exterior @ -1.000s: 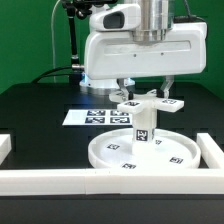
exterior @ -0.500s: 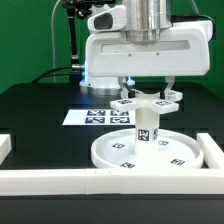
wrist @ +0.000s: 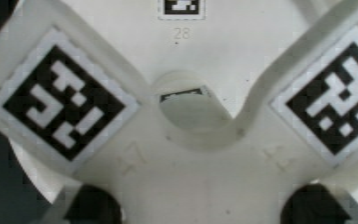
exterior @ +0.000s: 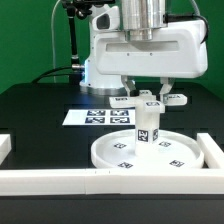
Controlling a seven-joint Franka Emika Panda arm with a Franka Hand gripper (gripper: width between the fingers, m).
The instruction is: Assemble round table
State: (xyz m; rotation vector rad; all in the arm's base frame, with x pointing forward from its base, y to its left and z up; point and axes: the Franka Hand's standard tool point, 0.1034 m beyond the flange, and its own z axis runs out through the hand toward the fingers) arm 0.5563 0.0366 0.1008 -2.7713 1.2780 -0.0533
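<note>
The big round disc (exterior: 143, 152) lies flat on the black bench (exterior: 40, 110), stiff, light plastic, with the short leg (exterior: 146, 125) upright at its centre. The cross-shaped base (exterior: 150, 99) sits atop the leg, its arms the likeliest hold; the fingers (exterior: 150, 88) straddle it, though I cannot tell whether they grip. Border rails (exterior: 45, 179) hem the disc at six and three o'clock; the marker board (exterior: 95, 117) lies at ten.
</note>
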